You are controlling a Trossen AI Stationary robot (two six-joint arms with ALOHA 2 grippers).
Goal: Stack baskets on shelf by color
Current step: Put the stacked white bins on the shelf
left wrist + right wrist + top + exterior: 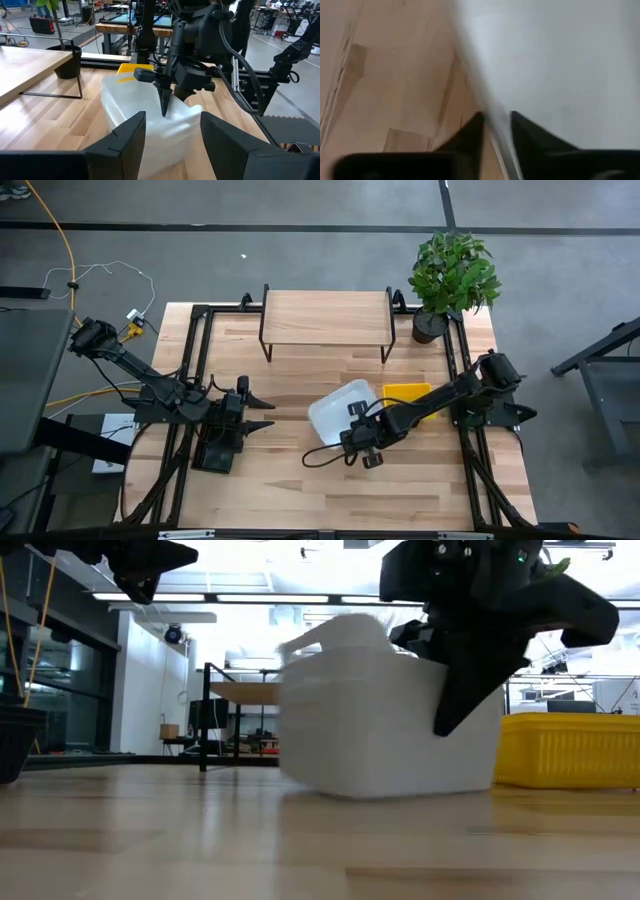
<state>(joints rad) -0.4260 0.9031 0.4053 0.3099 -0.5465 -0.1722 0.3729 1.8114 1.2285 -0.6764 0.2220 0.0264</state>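
Robotics lab: grey concrete floor (300, 260), rows of workbenches (125, 27), ceiling strip lights (250, 598).

shelf (326, 317) at table (280, 490) rear | plant (452, 275) beside shelf | 2 baskets (342, 408) mid-table, seemingly touching

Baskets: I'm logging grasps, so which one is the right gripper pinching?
The white basket: the right gripper clamps its rim, while the yellow basket lies untouched behind it.
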